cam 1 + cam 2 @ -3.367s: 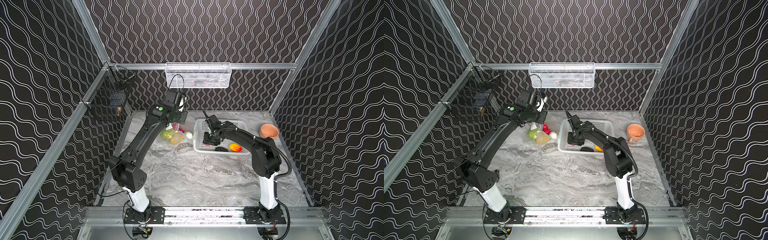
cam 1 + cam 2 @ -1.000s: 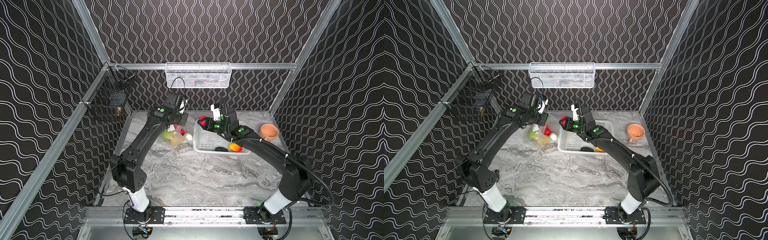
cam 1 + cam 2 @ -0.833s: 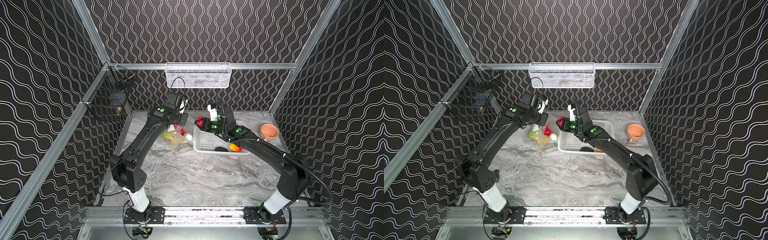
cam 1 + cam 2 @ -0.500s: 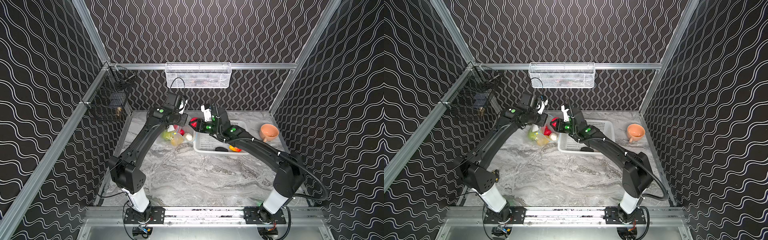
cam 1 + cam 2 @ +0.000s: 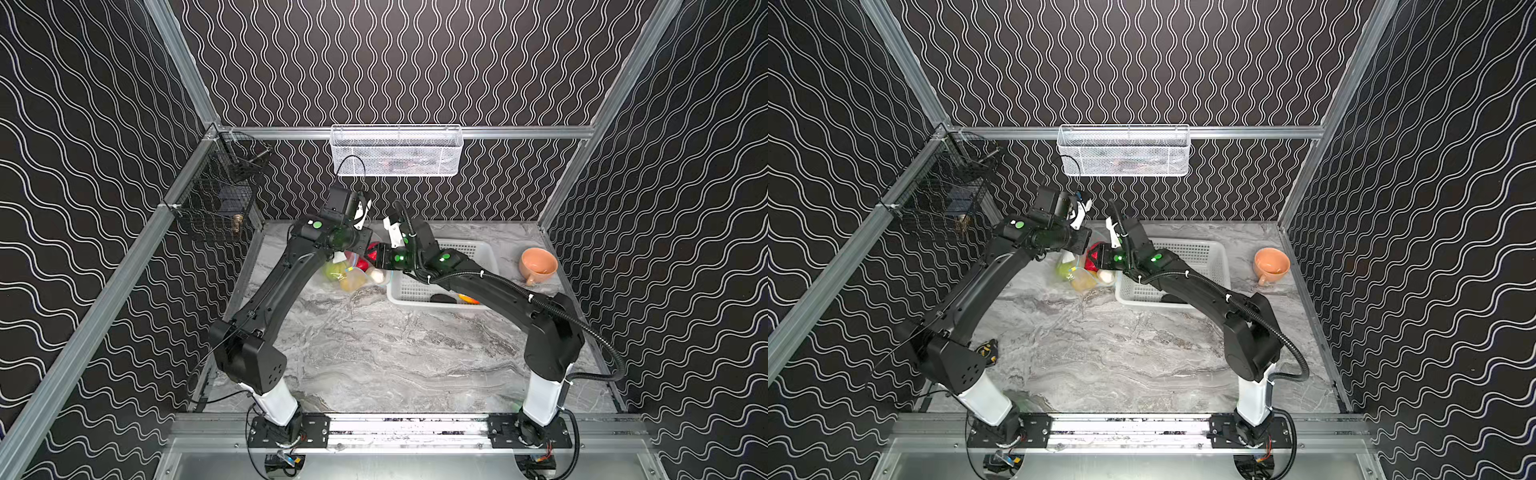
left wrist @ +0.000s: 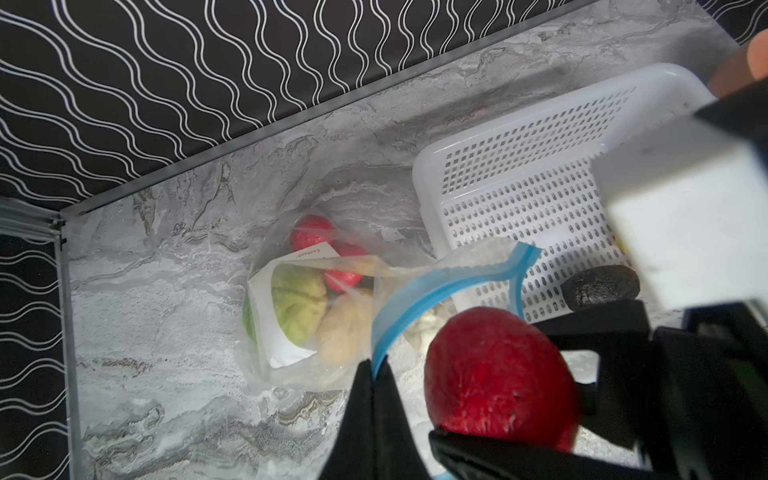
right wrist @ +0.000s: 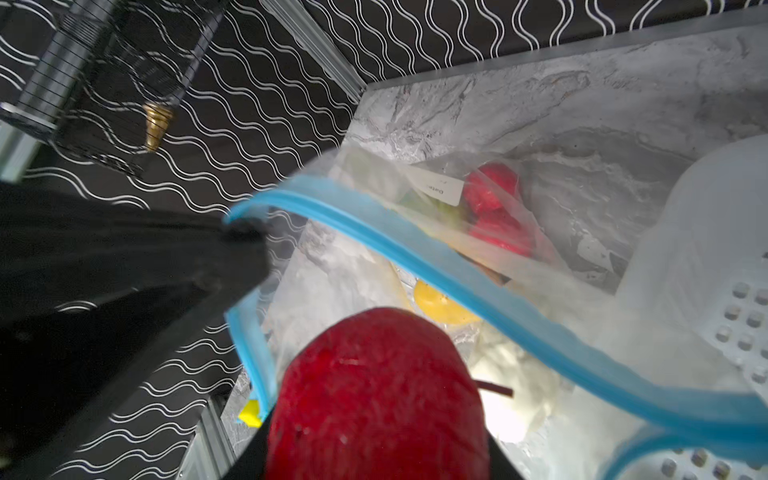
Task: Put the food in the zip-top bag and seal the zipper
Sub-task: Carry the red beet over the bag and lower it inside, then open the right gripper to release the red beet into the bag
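The zip-top bag (image 5: pixel 351 277) is clear and floppy. It has a white label patch (image 6: pixel 286 353) and a light-blue zipper (image 6: pixel 436 286) along its mouth, with a little yellow tab (image 7: pixel 249 413) at one end. In both top views it sits just below the middle of the frame, on the grey worktop (image 5: pixel 374 353), just left of the white basket (image 5: pixel 484 249). Its mouth is lifted and stands open.

Inside are a green melon (image 6: pixel 297 303), a yellow lemon (image 7: pixel 436 305) and two strawberries (image 6: pixel 311 232).

The left end effector (image 6: pixel 372 368) is pressed together on the blue zipper edge and holds it up. The right end effector (image 5: pixel 372 253) pinches a big red strawberry (image 6: pixel 494 370) right at the open mouth. A dark eggplant (image 6: pixel 598 286) and an orange-yellow mango (image 5: pixel 467 298) lie in the basket.

A few seconds ago the right end effector was down in the basket. One second ago it was up over the basket's far left corner with the strawberry. Now it has slid left to the bag. The left end effector has stayed where it was.
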